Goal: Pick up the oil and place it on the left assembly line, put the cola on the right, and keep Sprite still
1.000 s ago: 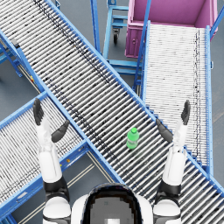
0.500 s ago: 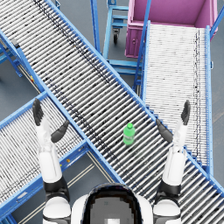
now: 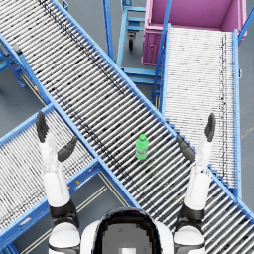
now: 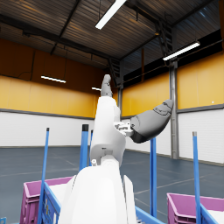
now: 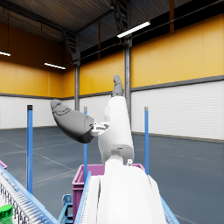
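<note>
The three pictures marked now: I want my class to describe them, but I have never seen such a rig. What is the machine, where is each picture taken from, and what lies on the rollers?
This is a rendered humanoid robot with two white arms and dark hands. The head view looks steeply down from its head. Its left hand and right hand are raised, fingers apart, holding nothing. Between them a green bottle, probably the Sprite, stands on the diagonal roller conveyor. The left conveyor and right conveyor flank it, and a magenta bin sits at the right one's far end. Each wrist view looks along one forearm, past that hand, towards the warehouse walls.
</note>
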Controlling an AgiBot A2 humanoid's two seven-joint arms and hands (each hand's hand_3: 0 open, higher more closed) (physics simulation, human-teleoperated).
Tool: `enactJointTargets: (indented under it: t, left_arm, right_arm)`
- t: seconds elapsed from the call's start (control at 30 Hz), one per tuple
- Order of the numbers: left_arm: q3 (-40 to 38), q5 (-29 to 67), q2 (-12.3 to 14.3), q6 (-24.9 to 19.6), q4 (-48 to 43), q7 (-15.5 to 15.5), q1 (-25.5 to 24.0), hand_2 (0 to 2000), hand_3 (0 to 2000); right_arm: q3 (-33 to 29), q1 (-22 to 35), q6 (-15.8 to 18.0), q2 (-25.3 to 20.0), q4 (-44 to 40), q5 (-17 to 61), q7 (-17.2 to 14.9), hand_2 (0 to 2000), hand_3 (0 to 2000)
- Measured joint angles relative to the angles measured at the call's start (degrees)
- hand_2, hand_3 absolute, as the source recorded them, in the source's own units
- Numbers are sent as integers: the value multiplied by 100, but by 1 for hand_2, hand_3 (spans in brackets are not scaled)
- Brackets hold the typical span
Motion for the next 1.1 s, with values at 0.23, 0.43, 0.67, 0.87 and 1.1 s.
enactJointTargets:
  t: [0.23,0.43,0.67,0.87,1.1]
  left_arm:
    - [33,0,10,0,-15,0,-18,0,0]
    - [26,0,25,0,-58,0,-59,0,0]
    - [43,0,24,0,-73,0,-37,0,0]
    - [48,0,31,0,-104,0,-45,0,0]
    - [119,-69,10,19,-89,19,-106,0,0]
  right_arm:
    - [-29,-5,0,-8,-7,0,0,0,0]
    - [-35,9,0,-8,-5,0,0,0,0]
    - [-35,46,0,-5,-16,0,0,0,0]
    - [-24,30,0,-17,1,0,0,0,0]
    - [65,-3,18,2,-35,-77,-19,0,0]
